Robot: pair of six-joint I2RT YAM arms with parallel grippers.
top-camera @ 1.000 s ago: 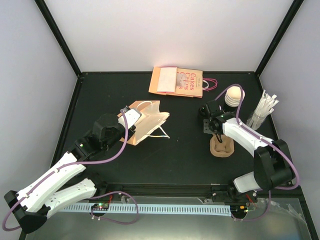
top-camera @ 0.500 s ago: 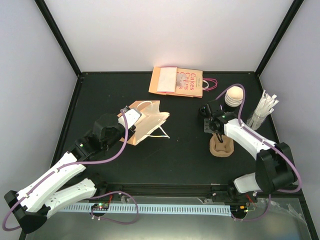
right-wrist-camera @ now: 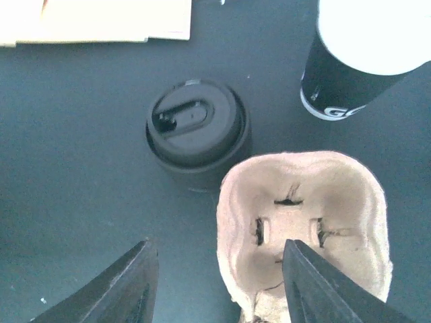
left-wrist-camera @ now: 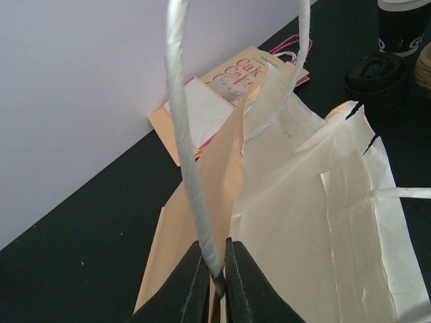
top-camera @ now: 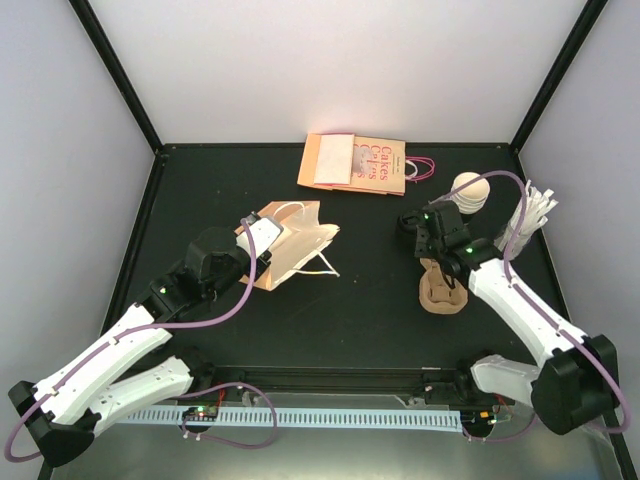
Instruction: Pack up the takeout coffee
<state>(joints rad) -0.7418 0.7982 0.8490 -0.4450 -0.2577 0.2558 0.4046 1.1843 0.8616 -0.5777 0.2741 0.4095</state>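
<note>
The cup [right-wrist-camera: 355, 73] stands upright at the far right of the table, open on top, near the carrier [right-wrist-camera: 306, 222] but not touching it. The lid [right-wrist-camera: 196, 132] sits on another, dark cup, just beside the carrier. The right gripper [right-wrist-camera: 217, 250] hovers over lid and carrier with the jaws wide and nothing between them. The left gripper [left-wrist-camera: 214, 264] is closed tight on the white handle [left-wrist-camera: 190, 168] of the bag [left-wrist-camera: 316, 222]. I judge that the paper cup is light and its thin wall will bend if squeezed hard, more so without the lid. I cannot tell if it is filled. A soft grip around the middle of the body, kept upright, seems best. The lid is stiff and smooth; it should be held across its rim.
</note>
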